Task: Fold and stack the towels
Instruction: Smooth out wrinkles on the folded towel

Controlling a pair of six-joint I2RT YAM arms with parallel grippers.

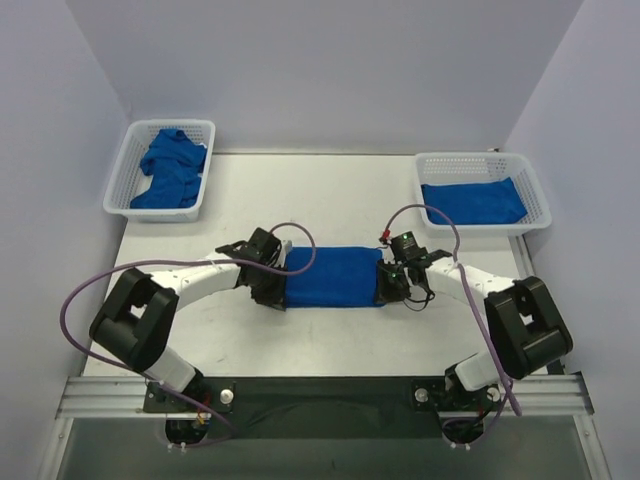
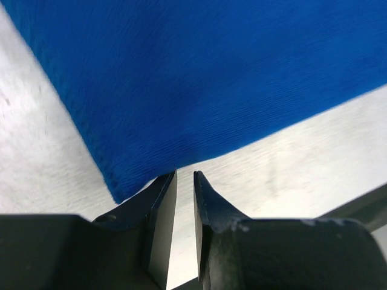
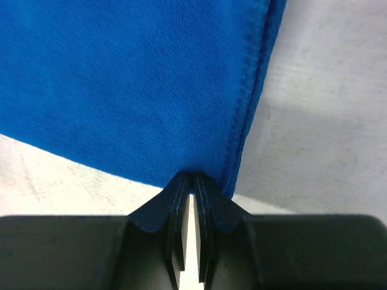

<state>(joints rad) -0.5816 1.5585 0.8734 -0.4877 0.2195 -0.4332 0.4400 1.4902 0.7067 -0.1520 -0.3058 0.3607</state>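
Note:
One royal-blue towel [image 1: 335, 277] lies folded flat in the middle of the table. My left gripper [image 1: 275, 287] sits low at its left end. In the left wrist view the left gripper [image 2: 185, 175] has its jaws a narrow gap apart, bare table showing between them, tips just touching the towel [image 2: 199, 78] edge. My right gripper [image 1: 393, 283] is at the towel's right end. There the right gripper [image 3: 192, 176] is pinched on the towel [image 3: 133, 84] hem near a corner. More towels [image 1: 172, 165] lie crumpled in the left basket, and a folded towel [image 1: 474, 201] lies in the right basket.
A white mesh basket [image 1: 124, 182] stands at the back left and another white mesh basket [image 1: 535, 195] at the back right. Purple cables loop from both arms over the table. The table's metal front rail [image 1: 320, 395] runs along the near edge.

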